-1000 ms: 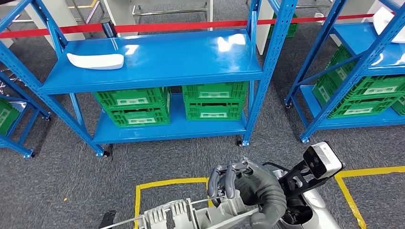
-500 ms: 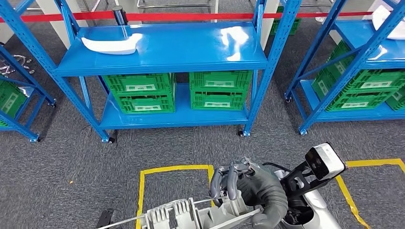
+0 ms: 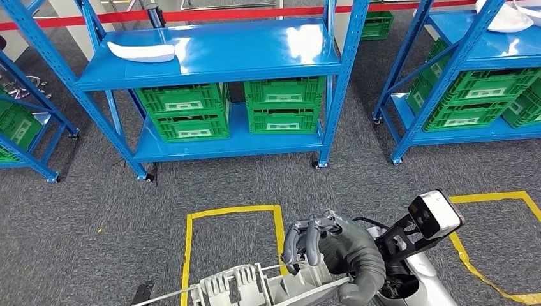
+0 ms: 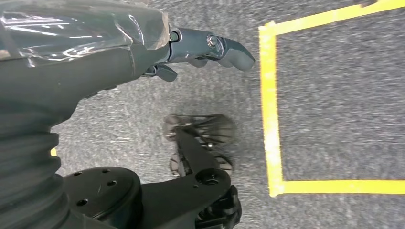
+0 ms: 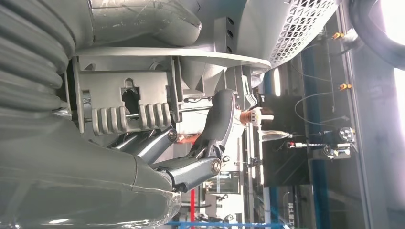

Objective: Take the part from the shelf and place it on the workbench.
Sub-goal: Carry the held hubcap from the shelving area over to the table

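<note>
Right hand (image 3: pixel 332 252) at the bottom of the head view, fingers wrapped over the grey part (image 3: pixel 255 285), whose lower half is cut off by the frame edge. Left hand (image 4: pixel 191 50) hangs over carpet, fingers loosely extended, holding nothing; the palm is hidden.

Blue shelf (image 3: pixel 210 64) bears white part (image 3: pixel 141 51), green crates (image 3: pixel 185 111).

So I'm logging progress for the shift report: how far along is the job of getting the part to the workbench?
Pickup looks done: the right hand holds the grey part low in front of the robot, away from the blue shelf. In hand is the carry, over grey carpet with yellow tape. Left to do: reaching a workbench and setting the part down. The left hand hangs with nothing in it.
</note>
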